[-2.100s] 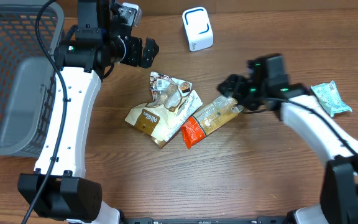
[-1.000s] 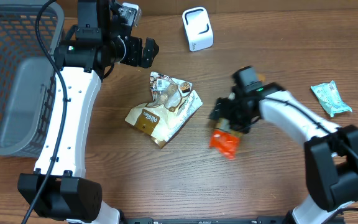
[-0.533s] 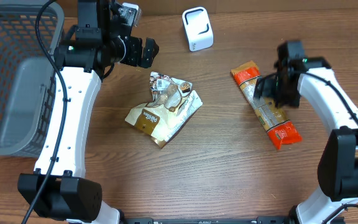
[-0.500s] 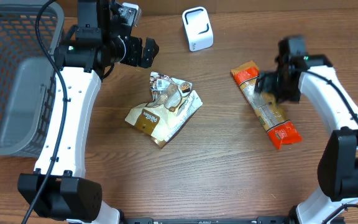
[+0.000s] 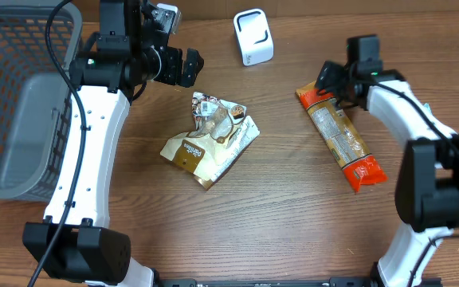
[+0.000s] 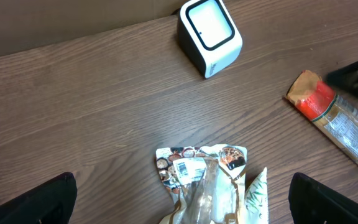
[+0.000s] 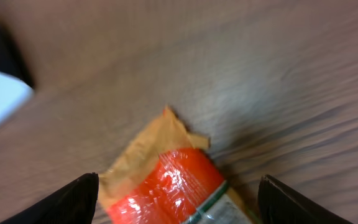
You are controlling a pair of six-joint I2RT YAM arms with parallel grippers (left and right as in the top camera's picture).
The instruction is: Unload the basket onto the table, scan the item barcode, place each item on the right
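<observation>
the right gripper (image 5: pixel 331 82) hangs with fingers spread wide and empty above the wooden table (image 5: pixel 293 231). the orange snack packet (image 5: pixel 339 137) lies flat just beneath it, with one crimped end below the fingertips. the white scanner (image 5: pixel 253 37) stands well apart, off to its left.

Left arm (image 5: pixel 94 151) and right arm (image 5: pixel 397 108): white shells, black joints. Left end effector (image 5: pixel 183 67) black. Black cable (image 5: pixel 76 96) along left arm.

I saw a brown wood-grain table (image 5: pixel 293 231), a white scanner (image 5: pixel 253 36) standing near its far edge, crumpled snack pouches (image 5: pixel 211 142) overlapping mid-table, a long orange-ended packet (image 5: pixel 341 139) lying flat on the right, a grey basket (image 5: pixel 22 104) at the left edge.
</observation>
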